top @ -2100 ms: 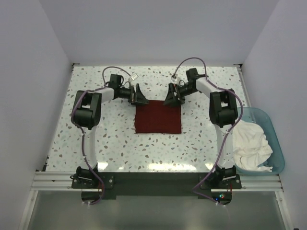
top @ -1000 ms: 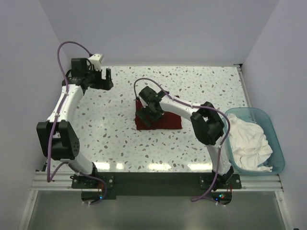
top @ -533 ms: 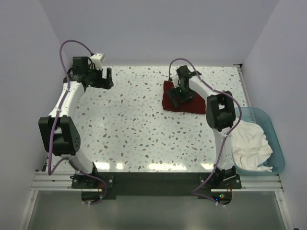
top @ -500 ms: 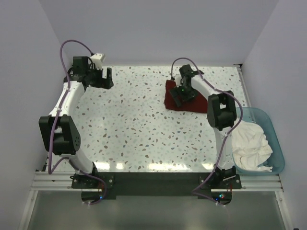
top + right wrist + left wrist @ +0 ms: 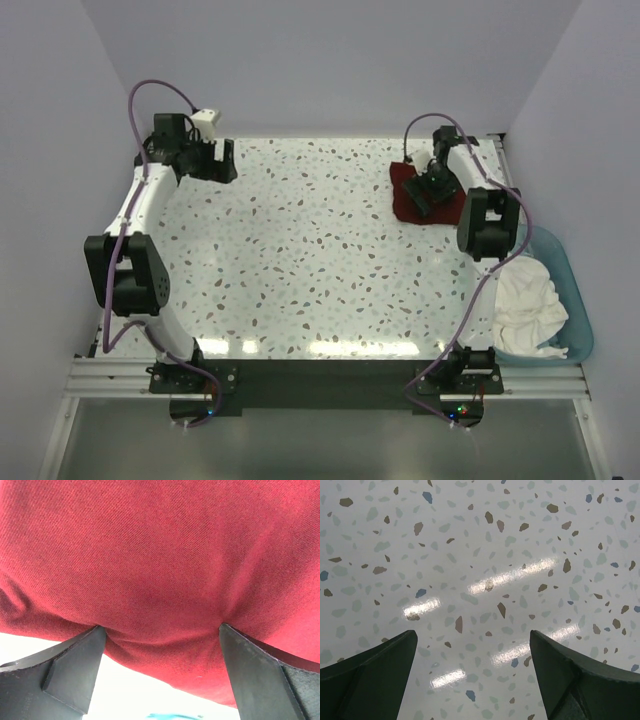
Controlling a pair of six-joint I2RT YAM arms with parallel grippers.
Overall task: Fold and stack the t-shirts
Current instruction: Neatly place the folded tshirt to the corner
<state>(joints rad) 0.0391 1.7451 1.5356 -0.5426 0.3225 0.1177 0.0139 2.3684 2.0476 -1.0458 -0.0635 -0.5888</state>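
The folded maroon t-shirt [image 5: 404,196] lies at the far right of the table and fills the right wrist view [image 5: 160,550]. My right gripper [image 5: 430,188] rests on top of it with its jaws wide apart [image 5: 162,630], both fingertips [image 5: 75,655] pressed into the cloth, gripping nothing. The white t-shirt [image 5: 522,300] lies crumpled in the light blue tub [image 5: 578,300] at the right. My left gripper [image 5: 222,160] is open and empty [image 5: 472,640] above bare table at the far left.
The speckled table [image 5: 300,250] ends at white walls at the back and on both sides. The tub sits off the table's right edge near the right arm's base. Purple cables loop above both arms.
My right gripper has slid the folded maroon t-shirt from the table's middle to the far right. The left arm swung to the far left corner and stayed there.
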